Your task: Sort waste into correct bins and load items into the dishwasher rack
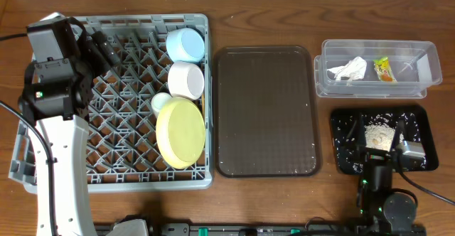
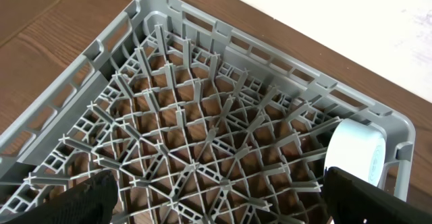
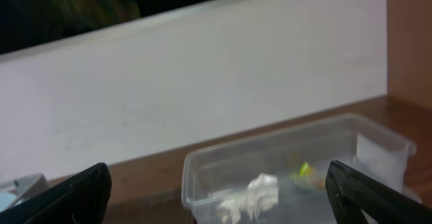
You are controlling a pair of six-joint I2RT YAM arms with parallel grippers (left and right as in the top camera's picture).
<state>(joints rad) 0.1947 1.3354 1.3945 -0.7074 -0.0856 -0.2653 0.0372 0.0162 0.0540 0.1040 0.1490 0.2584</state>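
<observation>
The grey rack [image 1: 121,129] holds one light blue bowl [image 1: 185,45], one pale pink bowl [image 1: 186,79], one white cup [image 1: 161,103] and one yellow plate [image 1: 180,132] (four dishes). Right of it: one brown tray [image 1: 266,111], one clear tub [image 1: 419,47], one black tray [image 1: 419,126].

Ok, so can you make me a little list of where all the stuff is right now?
rack: grey, on the left
in the rack: blue bowl, pale bowl, small cup, yellow plate, all along its right side
brown tray: in the middle
clear tub: napkin and snack wrapper inside
black tray: rice scraps inside
left gripper: open, over the rack, holding nothing
right gripper: open, over the black tray, holding nothing
</observation>
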